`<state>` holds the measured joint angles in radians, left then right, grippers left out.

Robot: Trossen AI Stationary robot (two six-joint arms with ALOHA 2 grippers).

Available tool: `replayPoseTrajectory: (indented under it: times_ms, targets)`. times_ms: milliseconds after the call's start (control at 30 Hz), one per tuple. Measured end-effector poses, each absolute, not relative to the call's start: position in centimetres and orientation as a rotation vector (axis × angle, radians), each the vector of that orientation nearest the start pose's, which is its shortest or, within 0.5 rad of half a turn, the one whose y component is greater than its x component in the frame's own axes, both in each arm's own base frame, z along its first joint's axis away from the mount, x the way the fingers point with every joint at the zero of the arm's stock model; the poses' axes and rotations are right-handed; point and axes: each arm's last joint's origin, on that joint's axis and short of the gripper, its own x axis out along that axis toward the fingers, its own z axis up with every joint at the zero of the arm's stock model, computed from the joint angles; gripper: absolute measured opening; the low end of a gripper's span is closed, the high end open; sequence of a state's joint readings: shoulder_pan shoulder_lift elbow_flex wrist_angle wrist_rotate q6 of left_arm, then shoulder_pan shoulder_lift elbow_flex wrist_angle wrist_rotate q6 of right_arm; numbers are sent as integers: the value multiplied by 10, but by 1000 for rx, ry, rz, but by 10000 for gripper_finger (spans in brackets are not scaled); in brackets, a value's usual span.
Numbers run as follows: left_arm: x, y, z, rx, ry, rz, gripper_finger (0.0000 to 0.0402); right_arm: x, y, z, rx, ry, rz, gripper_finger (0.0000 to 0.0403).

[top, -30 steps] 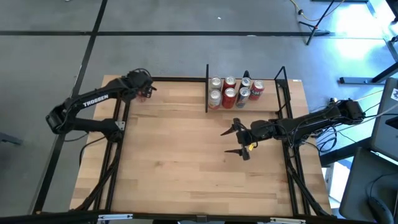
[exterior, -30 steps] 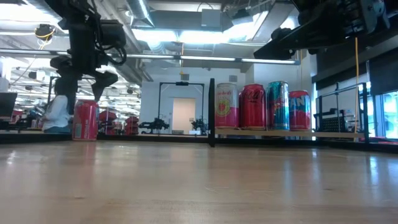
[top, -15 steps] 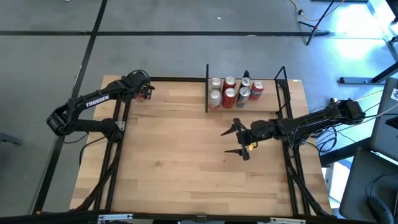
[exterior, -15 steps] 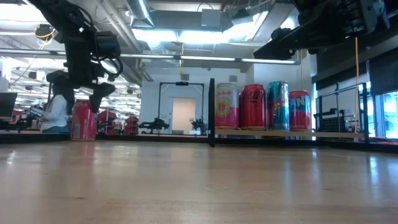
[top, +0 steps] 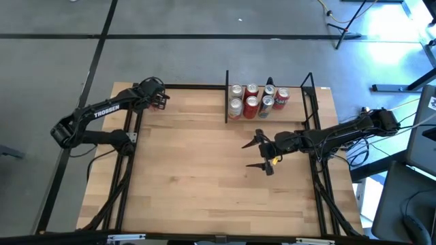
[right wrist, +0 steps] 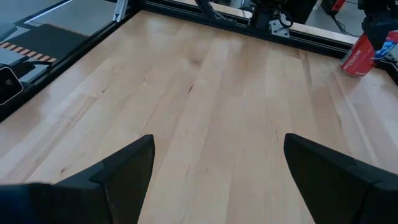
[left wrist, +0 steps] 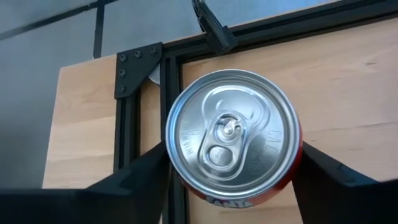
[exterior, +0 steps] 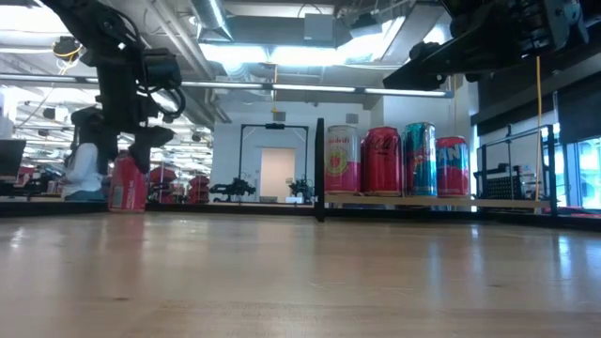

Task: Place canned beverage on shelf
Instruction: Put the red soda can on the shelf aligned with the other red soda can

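A red canned beverage (left wrist: pixel 233 134) stands upright on its base at the table's far left corner; it also shows in the low view (exterior: pixel 127 185). My left gripper (left wrist: pixel 234 152) is open and points down over it, one finger on either side of the can's upper part; whether they touch it, I cannot tell. The shelf (exterior: pixel 498 201), a narrow wood ledge with black uprights, is at the table's far right and holds several cans (top: pixel 257 101). My right gripper (top: pixel 262 153) is open and empty above the table's right middle.
The black frame rail and corner bracket (left wrist: pixel 134 68) run close behind the red can. The shelf's dark divider (exterior: pixel 319 169) stands at its left end. Bare wooden tabletop (top: pixel 191 163) lies between the two arms.
My left gripper has gone down over the red can, from above its top until its fingers stand beside the can's upper part. The can has stayed in place.
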<state>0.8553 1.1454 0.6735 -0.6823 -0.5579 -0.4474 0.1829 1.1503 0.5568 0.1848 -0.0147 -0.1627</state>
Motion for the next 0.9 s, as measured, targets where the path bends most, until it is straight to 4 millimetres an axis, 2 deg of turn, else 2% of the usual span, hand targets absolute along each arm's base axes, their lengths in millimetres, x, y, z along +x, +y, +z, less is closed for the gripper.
replayPoseTrajectory:
  times_ms: [100, 233, 400, 633, 767, 900]
  targets:
    - [121, 152, 202, -483, 949, 1466, 218, 234, 44, 219, -194, 391, 228, 340]
    - [137, 142, 206, -456, 937, 1357, 214, 234, 44, 219, -194, 391, 228, 339]
    - [171, 116, 218, -400, 933, 1000, 215, 234, 44, 219, -194, 391, 230, 340]
    - [221, 52, 240, -203, 799, 344, 216, 233, 44, 219, -189, 392, 232, 340]
    - [241, 12, 249, -88, 660, 127, 216, 233, 46, 219, -101, 400, 272, 340]
    - [258, -24, 248, 6, 558, -35, 216, 233, 47, 219, -85, 401, 326, 340]
